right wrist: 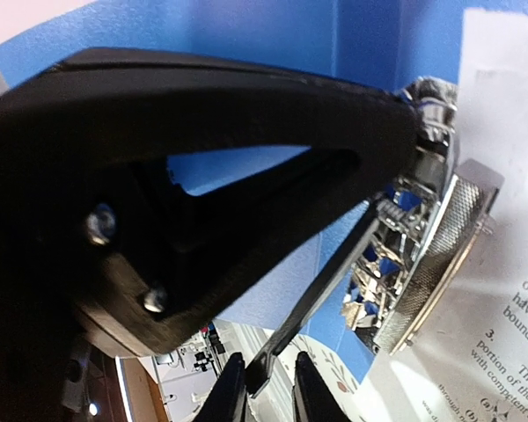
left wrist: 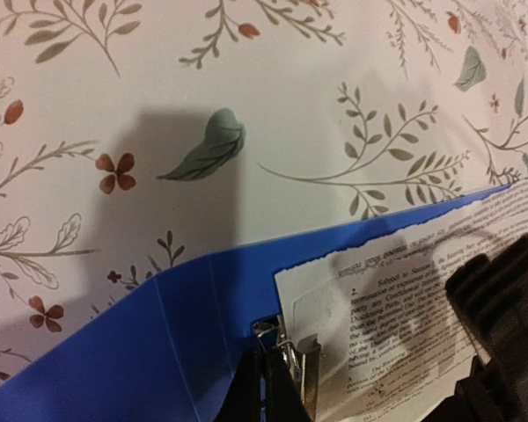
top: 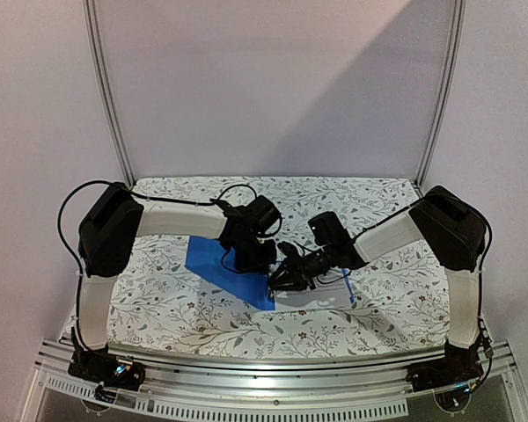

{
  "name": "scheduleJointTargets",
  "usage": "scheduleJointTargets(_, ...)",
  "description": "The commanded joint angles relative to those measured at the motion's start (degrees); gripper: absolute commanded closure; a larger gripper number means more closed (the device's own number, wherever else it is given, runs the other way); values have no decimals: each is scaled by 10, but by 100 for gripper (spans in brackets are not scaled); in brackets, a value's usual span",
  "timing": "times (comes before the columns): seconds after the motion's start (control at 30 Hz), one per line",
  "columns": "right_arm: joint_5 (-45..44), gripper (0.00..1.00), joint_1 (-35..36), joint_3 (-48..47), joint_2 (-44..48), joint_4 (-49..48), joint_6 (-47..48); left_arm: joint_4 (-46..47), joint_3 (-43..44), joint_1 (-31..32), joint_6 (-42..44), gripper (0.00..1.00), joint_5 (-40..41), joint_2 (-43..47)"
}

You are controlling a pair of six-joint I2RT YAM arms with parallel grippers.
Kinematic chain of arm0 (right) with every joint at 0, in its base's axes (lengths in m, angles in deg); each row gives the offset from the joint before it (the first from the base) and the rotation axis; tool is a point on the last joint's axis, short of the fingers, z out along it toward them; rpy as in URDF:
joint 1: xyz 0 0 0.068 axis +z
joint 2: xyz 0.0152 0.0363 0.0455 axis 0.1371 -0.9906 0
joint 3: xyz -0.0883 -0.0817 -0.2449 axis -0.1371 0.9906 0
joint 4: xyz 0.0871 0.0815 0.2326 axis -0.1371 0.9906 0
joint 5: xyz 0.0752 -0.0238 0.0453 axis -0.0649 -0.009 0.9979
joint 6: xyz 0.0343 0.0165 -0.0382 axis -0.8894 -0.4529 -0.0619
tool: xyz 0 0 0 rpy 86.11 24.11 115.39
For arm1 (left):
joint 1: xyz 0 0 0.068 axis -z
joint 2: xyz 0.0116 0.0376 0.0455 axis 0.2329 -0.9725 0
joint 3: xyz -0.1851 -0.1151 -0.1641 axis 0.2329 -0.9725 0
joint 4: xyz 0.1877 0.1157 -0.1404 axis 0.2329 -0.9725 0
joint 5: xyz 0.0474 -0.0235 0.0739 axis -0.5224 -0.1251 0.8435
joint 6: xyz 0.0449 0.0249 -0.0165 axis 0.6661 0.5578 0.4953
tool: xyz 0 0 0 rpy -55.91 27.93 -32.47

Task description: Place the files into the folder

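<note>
The blue folder [top: 218, 264] lies open on the floral cloth, and the files [left wrist: 422, 281], a printed white sheet with a torn top edge, rest on its right half. My left gripper [top: 253, 253] is shut, its fingertips [left wrist: 271, 352] pressed down beside the metal clip [left wrist: 292, 350] at the spine. My right gripper [top: 280, 278] comes in from the right. Its jaws [right wrist: 266, 382] stand slightly apart around the end of the clip's black lever [right wrist: 334, 281], with a gap on one side. The left gripper's black finger [right wrist: 202, 158] fills much of the right wrist view.
The floral tablecloth [top: 167, 308] spreads around the folder. Both arms crowd together over the folder's spine. The right gripper's black body [left wrist: 502, 316] overlaps the sheet's lower right in the left wrist view. The metal frame rail [top: 264, 369] runs along the near edge.
</note>
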Motion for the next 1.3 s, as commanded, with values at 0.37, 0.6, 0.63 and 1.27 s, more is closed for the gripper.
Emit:
scheduleJointTargets(0.37, 0, 72, 5, -29, 14, -24, -37, 1, -28, -3, -14, 100, -22, -16)
scheduleJointTargets(0.6, -17, 70, -1, -9, 39, -3, -23, 31, -61, -2, -65, 100, -54, 8)
scheduleJointTargets(0.63, -19, 69, -2, -5, 44, -3, -22, 47, -75, -2, -81, 100, -59, 16)
scheduleJointTargets(1.27, -24, 74, -10, 23, 64, 47, -3, 102, -129, -3, -135, 100, -60, 41)
